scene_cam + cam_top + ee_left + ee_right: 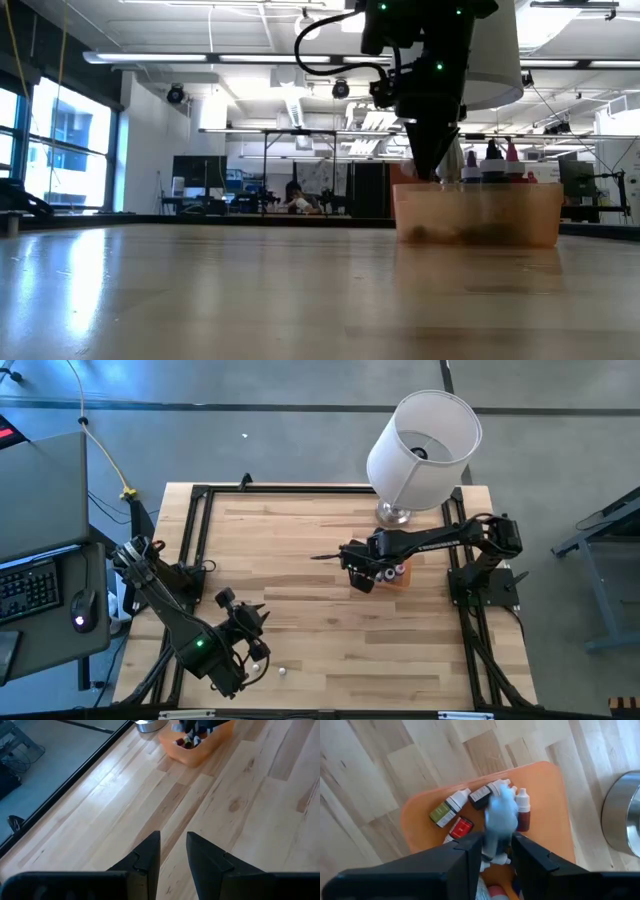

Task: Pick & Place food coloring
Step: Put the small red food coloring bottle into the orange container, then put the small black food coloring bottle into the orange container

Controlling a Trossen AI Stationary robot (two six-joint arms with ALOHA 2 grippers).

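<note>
Food coloring bottles [470, 802] are lying in the orange tray [555, 815] — one blurred between the right gripper [497, 851] fingers, grip unclear; left gripper [172, 851] fingers are standing narrowly apart, holding nothing.

The table [300, 550] was pale butcher-block wood, its planks running lengthwise, edged by a black metal frame [195, 525]. It stood on a grey concrete floor [250, 420] crossed by dark seams. A lamp with a white drum shade [425, 445] and a shiny metal base [394, 513] sat at the table's far edge. To one side a grey desk [45, 550] carried a keyboard [25, 588] and a mouse [82, 608]. Beyond the table the room opened into a large workshop with a white ceiling, long fluorescent strips [190, 58] and exposed ducts. Tall windows [60, 150] let in daylight on one wall. Dark monitors [198, 172] and benches lined the back, where a person [296, 198] sat.
</note>
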